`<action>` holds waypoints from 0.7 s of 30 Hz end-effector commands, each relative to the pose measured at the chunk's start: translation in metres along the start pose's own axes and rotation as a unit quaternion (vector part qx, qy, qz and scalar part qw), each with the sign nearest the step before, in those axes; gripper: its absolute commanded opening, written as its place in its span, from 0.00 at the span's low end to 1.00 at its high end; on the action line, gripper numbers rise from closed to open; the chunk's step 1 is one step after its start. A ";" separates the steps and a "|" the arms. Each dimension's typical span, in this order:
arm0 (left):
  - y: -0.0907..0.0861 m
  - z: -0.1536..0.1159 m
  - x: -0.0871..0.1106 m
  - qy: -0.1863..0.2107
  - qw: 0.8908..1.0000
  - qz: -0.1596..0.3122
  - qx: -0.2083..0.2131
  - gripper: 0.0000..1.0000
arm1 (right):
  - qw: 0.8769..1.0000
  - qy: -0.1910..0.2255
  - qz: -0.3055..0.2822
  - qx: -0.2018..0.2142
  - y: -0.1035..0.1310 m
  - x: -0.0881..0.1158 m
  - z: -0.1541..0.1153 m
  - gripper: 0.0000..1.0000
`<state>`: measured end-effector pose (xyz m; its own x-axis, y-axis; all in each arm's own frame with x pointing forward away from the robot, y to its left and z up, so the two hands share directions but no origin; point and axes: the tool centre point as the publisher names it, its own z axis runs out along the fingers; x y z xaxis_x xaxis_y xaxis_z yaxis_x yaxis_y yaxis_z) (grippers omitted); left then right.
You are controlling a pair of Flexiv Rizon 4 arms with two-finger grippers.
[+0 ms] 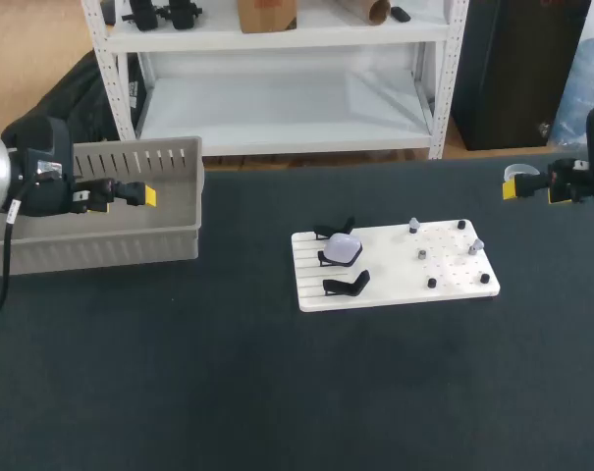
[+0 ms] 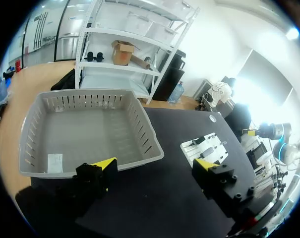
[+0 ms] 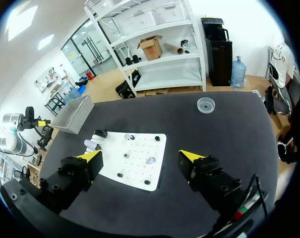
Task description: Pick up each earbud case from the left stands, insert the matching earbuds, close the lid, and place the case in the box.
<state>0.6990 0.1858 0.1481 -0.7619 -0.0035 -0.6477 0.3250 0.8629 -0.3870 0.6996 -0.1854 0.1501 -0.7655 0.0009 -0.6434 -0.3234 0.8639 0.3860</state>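
Note:
A white board lies mid-table with three black stands along its left side. Only the middle stand carries a pale earbud case, lid shut; the outer two stands are bare. Small earbuds sit on pegs on the board's right half. My left gripper hangs open over the grey box at the far left. At the right edge my right gripper is open and holds nothing. In the right wrist view the board and case lie ahead of the open gripper.
A small clear dish stands near the table's back right, just behind my right gripper, and shows as the dish in the right wrist view. The box holds only a small paper slip. Dark tabletop surrounds the board.

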 end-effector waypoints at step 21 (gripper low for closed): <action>-0.009 0.000 -0.023 -0.078 0.959 0.248 0.115 1.00 | 1.000 0.001 0.000 0.000 0.000 0.000 0.000 1.00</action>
<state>0.7103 0.1718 0.1699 -0.6645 0.1396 -0.7341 0.4748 0.8375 -0.2705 0.6996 -0.1854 0.1501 -0.7655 0.0009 -0.6434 -0.3234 0.8640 0.3860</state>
